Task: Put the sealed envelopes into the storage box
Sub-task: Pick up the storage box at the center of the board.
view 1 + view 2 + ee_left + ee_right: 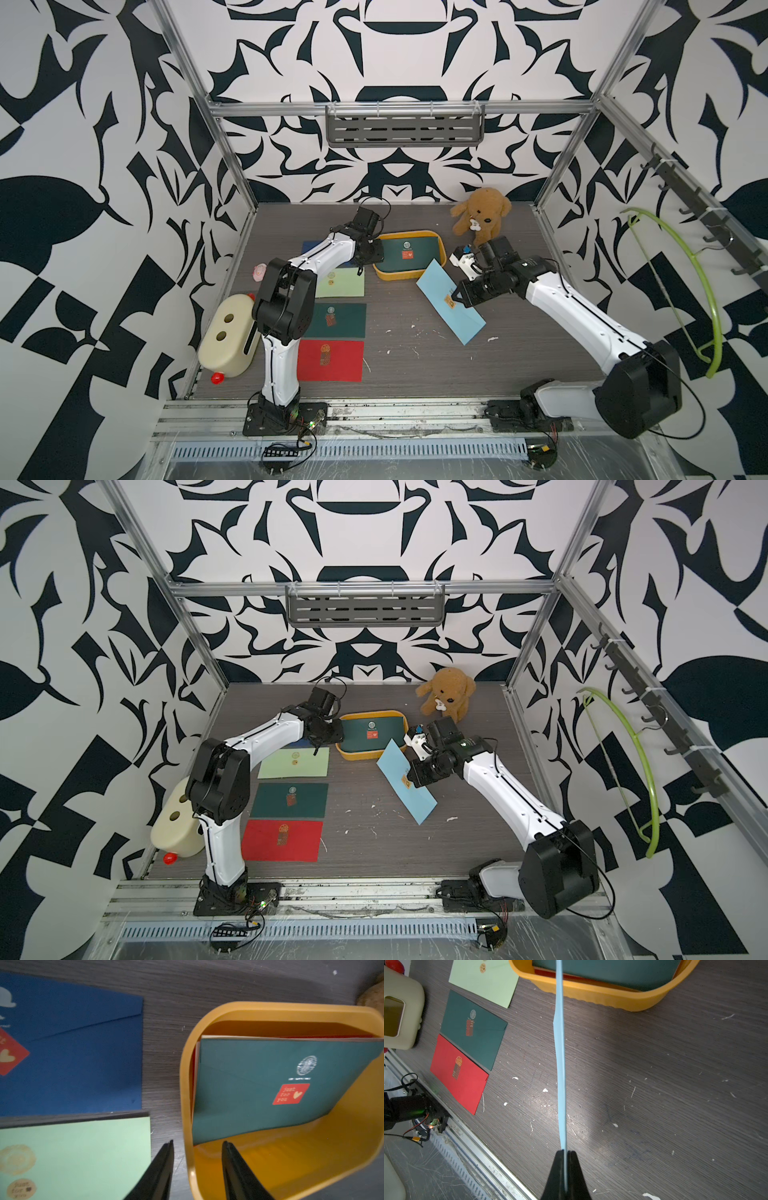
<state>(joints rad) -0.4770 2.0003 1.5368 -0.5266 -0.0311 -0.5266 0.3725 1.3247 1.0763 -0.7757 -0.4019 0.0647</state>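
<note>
Beyond the front rail (374, 409), a red envelope (330, 360), a green envelope (336, 320) and a pale green envelope (340, 283) are lying in a column on the fleck-strewn woodgrain table (415, 365). The right gripper (565, 1154) is clamping a blue envelope (436, 286) beside the box (409, 233), which is holding a stowed envelope (249, 1095). The left gripper (197, 1142) is hovering, jaws apart, at its rim. A teddy (482, 216) is sitting before black-and-white patterned walls (415, 50).

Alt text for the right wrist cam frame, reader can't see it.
The right gripper is shut on a light blue envelope, seen edge-on and extending toward the yellow box. A light green envelope, a dark green envelope and a red envelope lie flat on the table.
</note>
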